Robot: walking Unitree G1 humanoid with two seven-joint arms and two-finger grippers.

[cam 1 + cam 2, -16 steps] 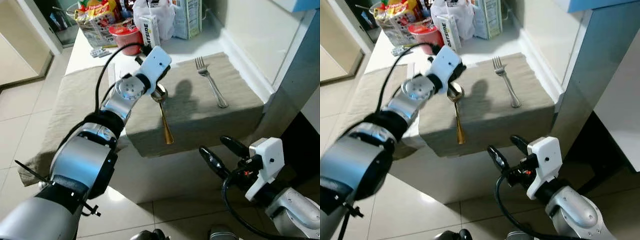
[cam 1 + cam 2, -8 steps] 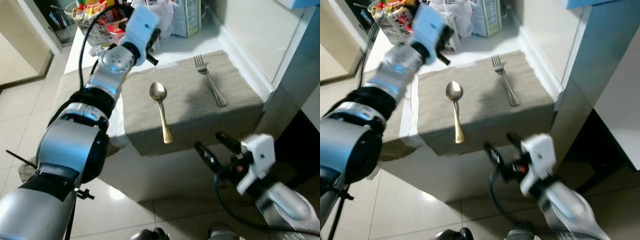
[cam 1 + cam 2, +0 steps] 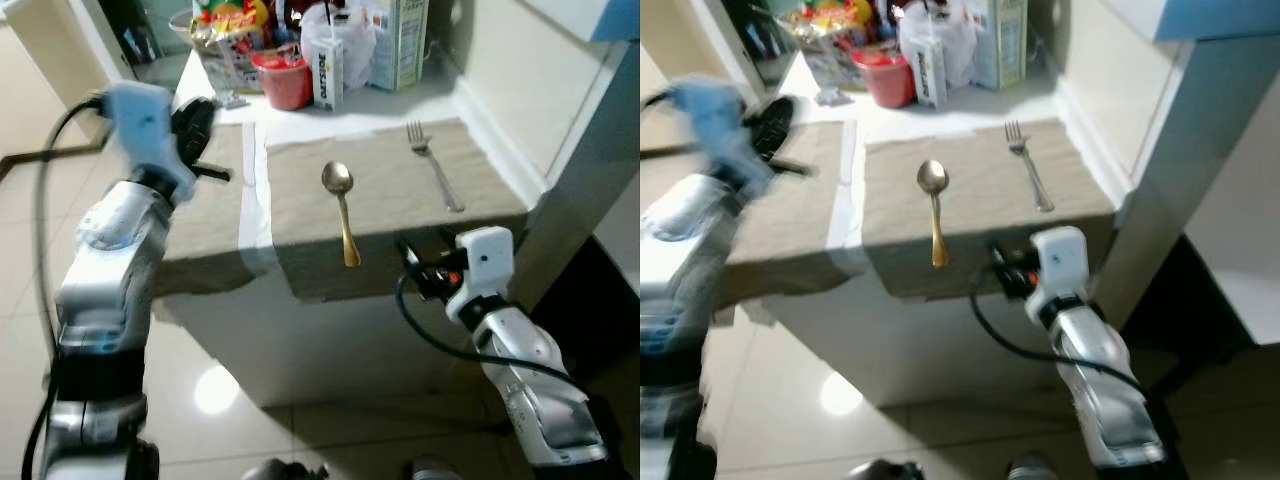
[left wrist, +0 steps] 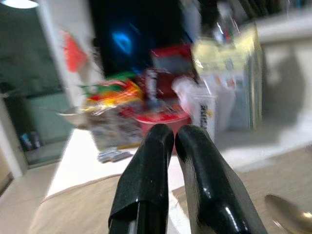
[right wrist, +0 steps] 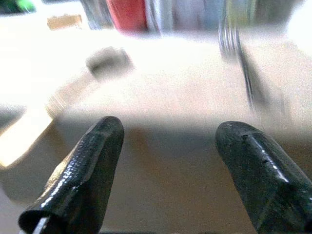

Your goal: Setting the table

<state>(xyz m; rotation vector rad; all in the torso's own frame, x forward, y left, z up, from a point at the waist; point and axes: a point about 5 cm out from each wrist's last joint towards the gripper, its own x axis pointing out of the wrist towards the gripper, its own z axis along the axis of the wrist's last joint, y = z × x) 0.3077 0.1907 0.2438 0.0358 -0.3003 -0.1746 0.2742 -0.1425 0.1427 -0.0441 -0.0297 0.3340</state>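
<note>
Right wrist view blurs spoon (image 5: 108, 62) and fork (image 5: 246, 68).

Left arm raised, elbow bent, forearm upright; left gripper (image 4: 168, 134) aloft, its two black fingers pressed together, empty. Right arm reaches forward and low; right gripper (image 5: 170, 146) spread wide, holding nothing.

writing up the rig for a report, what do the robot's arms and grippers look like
Both arms are silver metal with rounded joint housings. Each wrist carries a white boxy block, and a black cable loops from it back along the forearm. The left gripper and right gripper each have two long glossy black fingers with rounded tips. A small red-orange spot shows beside the right wrist block.
</note>
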